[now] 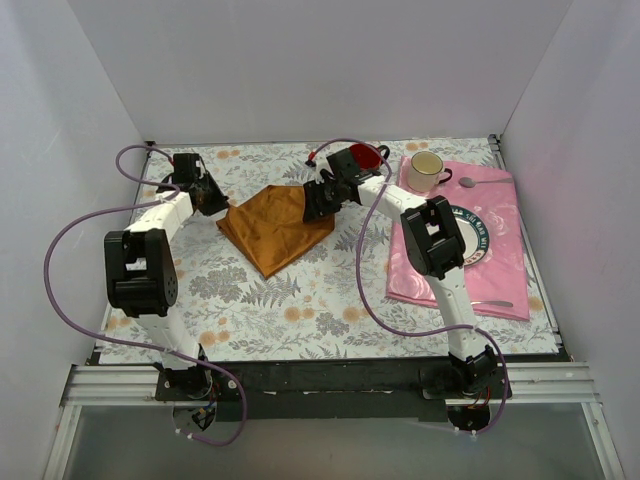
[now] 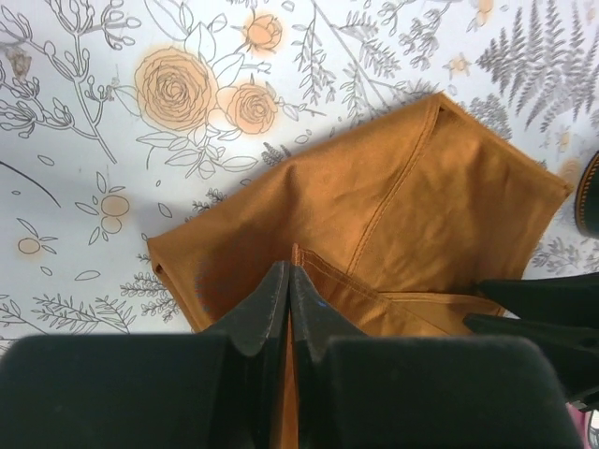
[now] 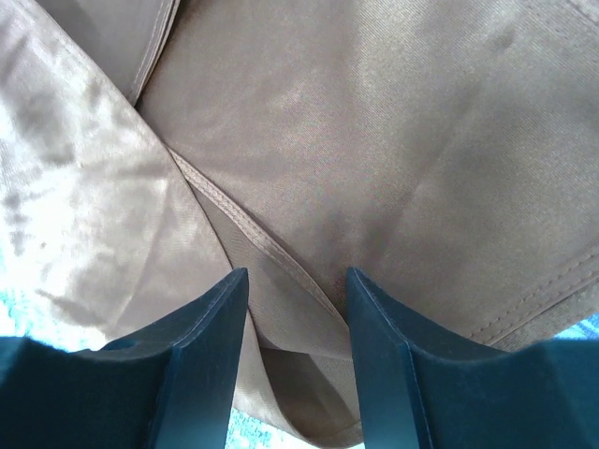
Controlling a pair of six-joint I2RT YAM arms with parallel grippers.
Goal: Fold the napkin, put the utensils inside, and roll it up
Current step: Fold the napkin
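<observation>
- Since the fold comes down to who has which corner, starting on the left: my left pincer (image 2: 288,276) is clamped tight on the left corner of the napkin (image 1: 272,230), with the hemmed edge squeezed between the fingertips. From there the cloth spreads away to the right.
- Left arm is stretched forward over the bench (image 1: 300,310), elbow bent, wrist low and angled in toward the middle.
- The napkin sits mid-bench as a diamond, one point aimed at the near edge. It looks partly doubled over already; my left wrist view shows layers and a seam running diagonally. Its widest line runs left to right, pretty much from one pincer to the other, and most of the cloth lies on the near side of that line.
- My right pincer (image 3: 297,281) is at the right-hand far corner, jaws apart, straddling a hemmed fold without pinching it. I reckon it needs to close before anything gets lifted.
- Right arm reaches in from the right, wrist tipped down onto the cloth, and it's about as close to its corner as the left is to its own.
- Far right: the utensils (image 1: 488,302) lie on the pink cloth (image 1: 505,215), well apart from the napkin and nearer my right arm. They're too small to make out much.
</observation>
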